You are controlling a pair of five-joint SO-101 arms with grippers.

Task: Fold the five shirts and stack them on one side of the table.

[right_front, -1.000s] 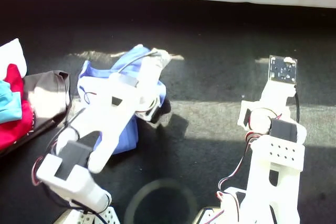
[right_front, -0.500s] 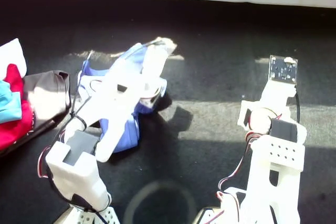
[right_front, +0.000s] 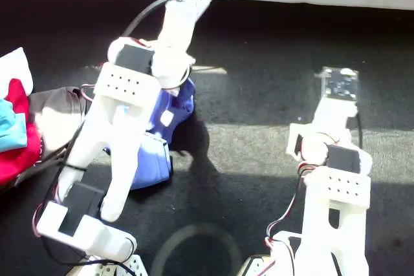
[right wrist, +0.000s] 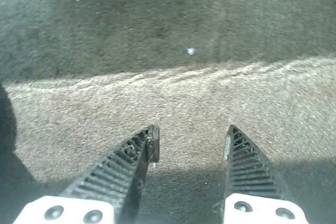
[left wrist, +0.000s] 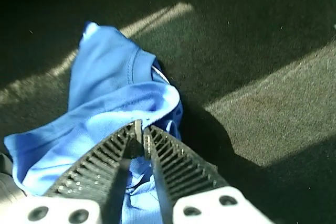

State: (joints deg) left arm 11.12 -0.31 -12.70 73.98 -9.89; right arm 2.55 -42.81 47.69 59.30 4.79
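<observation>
High view, far left: a pile of shirts is lying at the table's left edge, with a white shirt (right_front: 14, 69) at the back, a red shirt (right_front: 18, 143) and a teal shirt (right_front: 9, 127) bunched together, and a dark shirt (right_front: 57, 117) spreading out just beside them toward the middle.
Blue shirt: the blue shirt (right_front: 150, 166) is lying crumpled on the dark table (right_front: 259, 63), just right of the dark shirt and apart from the red and teal ones; much of it is sitting under the left arm (right_front: 123, 114), in a band of sunlight.
Left wrist view: the left gripper (left wrist: 140, 129) is pinching a fold of the blue shirt (left wrist: 105, 77), its jaws pressing almost together with cloth caught at the tips; the collar is showing beyond them, and the rest of the shirt is trailing down onto the table (left wrist: 252, 35).
Right arm: the right arm (right_front: 333, 159) is standing well to the right of the blue shirt, touching no cloth.
Right wrist view: the right gripper (right wrist: 190, 140) is hanging over the table (right wrist: 173, 51) with its jaws spread wide and holding nothing; sunlight is crossing the surface beneath it.
</observation>
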